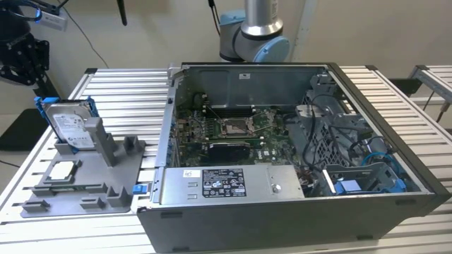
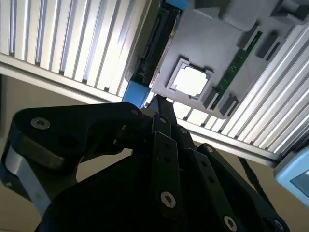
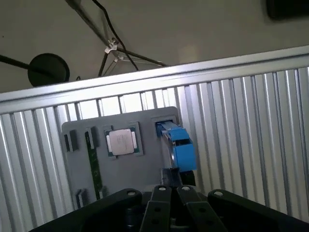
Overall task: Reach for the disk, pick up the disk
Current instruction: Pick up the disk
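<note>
Gripper (image 1: 20,74) of black metal hangs at about 11 o'clock from the disk (image 1: 69,124) in the exterior view, near it and apart from it. The disk stands upright on its edge in a slot of the grey holder (image 1: 120,164), its white label facing the exterior camera, the open computer case (image 1: 282,159) at 3 o'clock. A small square chip (image 1: 62,169) lies flat on the holder at 6 o'clock from the disk, all of it on a slatted aluminium table (image 1: 120,90). In the second wrist view the gripper (image 2: 157,101) has its fingers drawn together with nothing between them, the tips close to the blue frame at one end of the disk (image 2: 154,48), which is seen edge-on beside the chip (image 2: 192,79). In the first wrist view the gripper (image 3: 172,186) points at the holder (image 3: 140,169), and the blue-framed disk (image 3: 178,145) stands just beyond the tips, with the chip (image 3: 121,141) beside it.
</note>
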You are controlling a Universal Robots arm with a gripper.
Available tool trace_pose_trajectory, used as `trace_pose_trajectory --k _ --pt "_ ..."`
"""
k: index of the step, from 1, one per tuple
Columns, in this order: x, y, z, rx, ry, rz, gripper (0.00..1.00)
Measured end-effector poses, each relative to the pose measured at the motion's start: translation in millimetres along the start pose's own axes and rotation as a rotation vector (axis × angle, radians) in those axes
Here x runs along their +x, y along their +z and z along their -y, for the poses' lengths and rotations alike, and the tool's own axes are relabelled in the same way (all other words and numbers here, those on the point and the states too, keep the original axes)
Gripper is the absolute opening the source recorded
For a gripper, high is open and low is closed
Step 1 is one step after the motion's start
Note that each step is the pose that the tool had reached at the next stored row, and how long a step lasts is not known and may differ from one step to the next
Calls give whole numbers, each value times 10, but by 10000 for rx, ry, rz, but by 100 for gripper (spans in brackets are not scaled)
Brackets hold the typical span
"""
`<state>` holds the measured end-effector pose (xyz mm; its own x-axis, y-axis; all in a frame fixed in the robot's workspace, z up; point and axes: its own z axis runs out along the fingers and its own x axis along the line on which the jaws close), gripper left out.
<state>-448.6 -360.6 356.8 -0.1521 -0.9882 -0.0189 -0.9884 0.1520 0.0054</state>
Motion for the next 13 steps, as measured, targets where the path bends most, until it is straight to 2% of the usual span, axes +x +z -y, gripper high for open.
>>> trace_pose_trajectory --k 7,13 --pt "-1 0 7 -11 -569 -3 0" --pt "-1 0 7 -16 -603 24 0"
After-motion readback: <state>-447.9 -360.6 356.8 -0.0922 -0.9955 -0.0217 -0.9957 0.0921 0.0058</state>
